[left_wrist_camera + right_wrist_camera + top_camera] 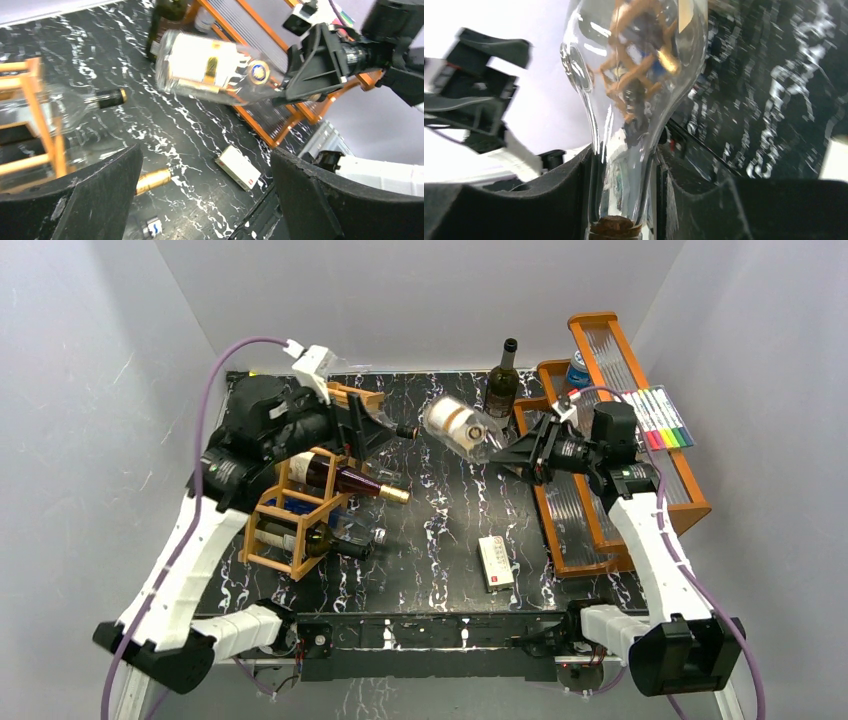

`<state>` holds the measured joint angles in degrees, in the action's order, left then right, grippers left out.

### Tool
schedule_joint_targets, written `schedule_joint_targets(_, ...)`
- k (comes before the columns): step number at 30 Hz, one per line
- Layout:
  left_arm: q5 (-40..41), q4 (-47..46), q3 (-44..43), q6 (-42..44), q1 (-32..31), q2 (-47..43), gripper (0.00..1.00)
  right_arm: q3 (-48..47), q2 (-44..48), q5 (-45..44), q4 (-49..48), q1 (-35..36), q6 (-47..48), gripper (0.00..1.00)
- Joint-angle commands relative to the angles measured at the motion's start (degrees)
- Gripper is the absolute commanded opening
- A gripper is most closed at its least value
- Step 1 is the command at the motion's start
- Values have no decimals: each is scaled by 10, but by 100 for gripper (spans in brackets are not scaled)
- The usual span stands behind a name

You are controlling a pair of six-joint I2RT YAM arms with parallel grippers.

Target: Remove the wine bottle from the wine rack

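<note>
Right of wine rack [300,503], remote [496,562], tiered tray [572,510]

Likely a lab: plain white booth walls [420,290].

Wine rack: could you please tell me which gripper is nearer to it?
Left. The left gripper hangs open at the far end of the wine rack; the right gripper, shut on the neck of the clear bottle, is well off to the right, beside the tiered tray.
</note>
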<state>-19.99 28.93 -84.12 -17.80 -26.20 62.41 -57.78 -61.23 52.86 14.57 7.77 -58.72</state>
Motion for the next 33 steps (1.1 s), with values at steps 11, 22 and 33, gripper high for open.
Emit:
schedule_joint_targets(11, 4, -150, 81, 249, -244, 101, 98, -118, -127, -37, 372, -6, 365, 0)
schedule_joint_targets(22, 10, -297, 179, 516, -288, 186, 98, -153, -156, -61, 411, 22, 419, 0)
schedule_joint_targets(33, -3, -409, 188, 543, -287, 289, 98, -163, -171, -81, 401, 90, 408, 0)
